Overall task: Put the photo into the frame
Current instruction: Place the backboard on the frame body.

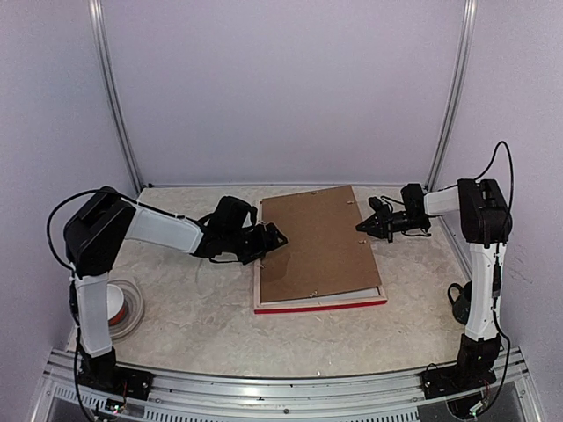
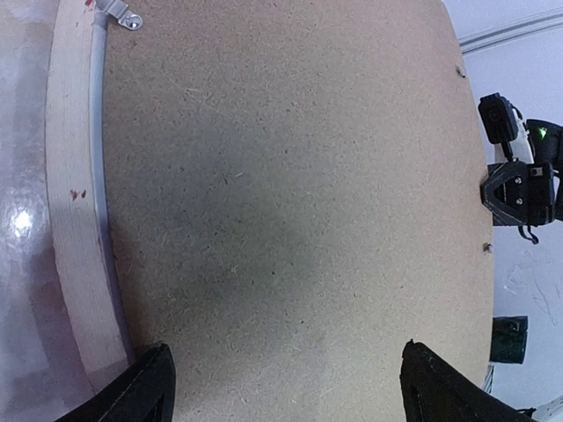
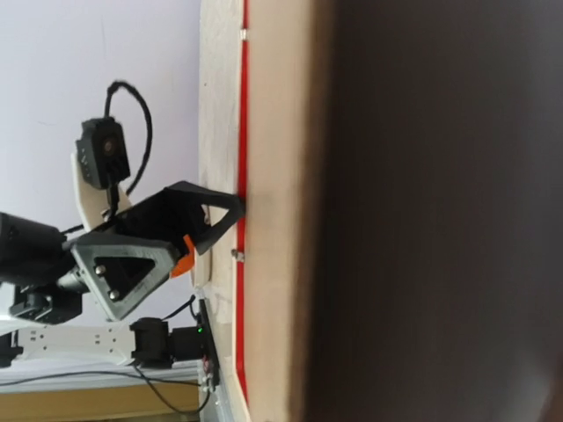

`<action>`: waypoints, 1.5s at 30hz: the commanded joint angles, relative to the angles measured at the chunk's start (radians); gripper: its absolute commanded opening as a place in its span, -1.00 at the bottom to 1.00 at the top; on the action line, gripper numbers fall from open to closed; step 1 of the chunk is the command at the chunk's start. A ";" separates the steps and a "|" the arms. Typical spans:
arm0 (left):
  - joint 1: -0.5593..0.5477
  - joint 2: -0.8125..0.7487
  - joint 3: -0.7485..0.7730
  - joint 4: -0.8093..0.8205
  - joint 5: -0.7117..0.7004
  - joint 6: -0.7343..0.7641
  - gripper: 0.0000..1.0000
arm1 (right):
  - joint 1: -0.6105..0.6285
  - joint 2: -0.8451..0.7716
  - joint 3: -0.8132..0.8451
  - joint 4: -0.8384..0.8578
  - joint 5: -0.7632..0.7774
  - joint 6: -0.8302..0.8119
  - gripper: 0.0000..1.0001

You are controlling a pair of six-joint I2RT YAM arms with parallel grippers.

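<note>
The frame (image 1: 321, 305) lies face down mid-table, its red front edge toward me and a pale wood rail (image 2: 79, 220) showing on the left. A brown backing board (image 1: 321, 246) rests on it, slightly askew, and fills the left wrist view (image 2: 290, 176). The photo is hidden. My left gripper (image 1: 274, 236) stands open over the board's left edge, with its fingertips (image 2: 149, 387) wide apart and nothing between them. My right gripper (image 1: 362, 226) is shut, its tip at the board's right edge. In the right wrist view the frame's red edge (image 3: 241, 132) shows beside a dark blur.
A red and white bowl on a plate sits by the left arm's base. A small dark object (image 1: 459, 299) stands near the right arm's base. A small metal clip (image 2: 130, 19) sits at the board's corner. Pale walls enclose the table on three sides.
</note>
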 commanded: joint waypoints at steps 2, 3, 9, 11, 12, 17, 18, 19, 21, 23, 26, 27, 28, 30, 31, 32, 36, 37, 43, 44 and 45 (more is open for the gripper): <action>0.025 -0.081 -0.158 0.072 0.032 -0.067 0.76 | -0.012 -0.076 -0.171 0.357 -0.079 0.176 -1.00; 0.033 -0.108 -0.181 0.101 0.036 -0.074 0.76 | -0.014 -0.091 -0.190 0.392 -0.090 0.194 -1.00; 0.058 -0.190 -0.215 0.124 0.007 -0.072 0.77 | -0.019 -0.140 -0.224 0.493 -0.107 0.267 -1.00; 0.059 -0.189 -0.215 0.125 0.017 -0.069 0.77 | -0.022 -0.140 -0.223 0.489 -0.108 0.266 -1.00; 0.059 -0.185 -0.217 0.126 0.020 -0.070 0.77 | -0.024 -0.140 -0.229 0.496 -0.106 0.268 -1.00; 0.057 -0.175 -0.242 0.151 0.034 -0.084 0.77 | -0.041 -0.117 -0.195 0.324 -0.007 0.152 -1.00; 0.057 -0.173 -0.243 0.151 0.035 -0.084 0.77 | -0.046 -0.116 -0.196 0.323 -0.003 0.147 -1.00; 0.057 -0.174 -0.244 0.151 0.036 -0.084 0.77 | -0.049 -0.116 -0.199 0.324 -0.005 0.148 -1.00; 0.057 -0.175 -0.246 0.151 0.035 -0.084 0.77 | -0.055 -0.118 -0.200 0.320 -0.005 0.148 -1.00; 0.057 -0.174 -0.242 0.150 0.035 -0.084 0.77 | -0.055 -0.109 -0.175 0.257 -0.002 0.107 -1.00; 0.057 -0.171 -0.234 0.148 0.033 -0.086 0.77 | -0.057 -0.101 -0.128 0.156 0.043 0.045 -0.85; 0.057 -0.171 -0.234 0.149 0.035 -0.086 0.77 | -0.057 -0.102 -0.123 0.145 0.052 0.038 -0.77; 0.057 -0.168 -0.233 0.150 0.033 -0.087 0.77 | -0.057 -0.106 -0.123 0.136 0.062 0.033 -0.70; 0.056 -0.170 -0.235 0.151 0.031 -0.088 0.77 | -0.057 -0.122 -0.121 0.112 0.112 0.017 -0.52; 0.056 -0.171 -0.236 0.152 0.030 -0.087 0.77 | -0.057 -0.130 -0.116 0.088 0.148 0.003 -0.43; 0.057 -0.171 -0.237 0.152 0.030 -0.087 0.77 | -0.057 -0.138 -0.111 0.067 0.180 -0.007 -0.38; 0.059 -0.171 -0.236 0.153 0.030 -0.088 0.77 | -0.057 -0.149 -0.062 -0.079 0.385 -0.062 -0.24; 0.060 -0.170 -0.233 0.153 0.031 -0.087 0.77 | -0.056 -0.151 -0.052 -0.107 0.423 -0.072 -0.06; 0.060 -0.157 -0.148 0.103 0.025 -0.056 0.77 | -0.056 -0.216 -0.086 -0.111 0.551 -0.073 0.11; 0.057 -0.152 -0.123 0.082 0.016 -0.045 0.77 | -0.053 -0.232 -0.092 -0.112 0.579 -0.076 0.18; 0.053 -0.143 -0.097 0.059 0.006 -0.032 0.78 | -0.050 -0.249 -0.100 -0.110 0.612 -0.081 0.31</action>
